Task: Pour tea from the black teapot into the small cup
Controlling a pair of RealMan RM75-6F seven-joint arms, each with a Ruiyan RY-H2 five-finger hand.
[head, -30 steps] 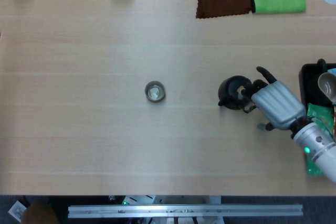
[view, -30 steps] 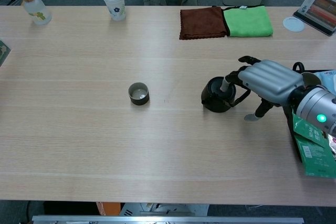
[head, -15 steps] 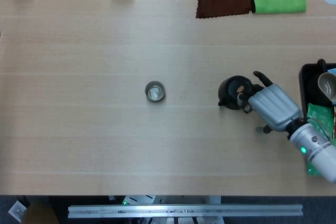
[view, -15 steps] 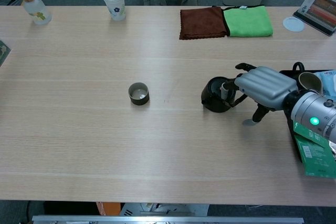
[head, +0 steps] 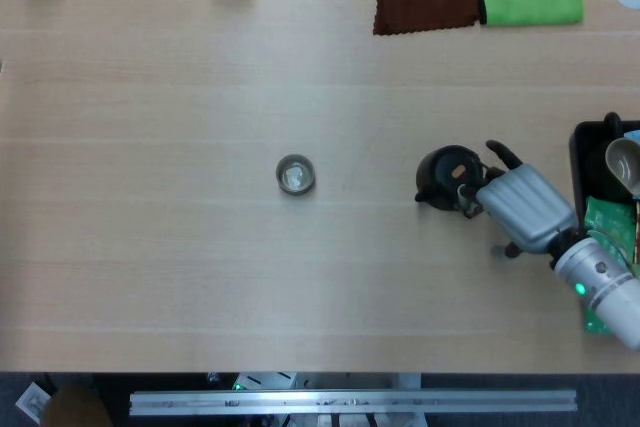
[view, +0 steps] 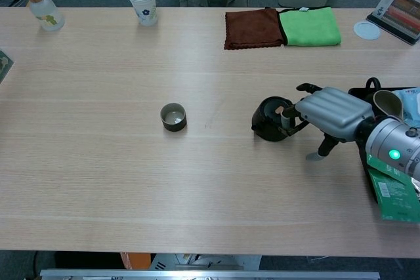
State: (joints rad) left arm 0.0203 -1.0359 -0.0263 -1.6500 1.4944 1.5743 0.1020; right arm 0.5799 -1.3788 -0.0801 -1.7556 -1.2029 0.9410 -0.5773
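while the dark fingers (view: 289,111) of the right hand (head: 520,205) curl round the handle side, grip on the small round black teapot (head: 445,177) cannot be confirmed.
pot stands upright on the light wooden table (head: 200,277), well right of the small dark round cup (head: 295,175). judged rigid, glossy, liquid-heavy: take the handle, tilt slowly. left hand absent.
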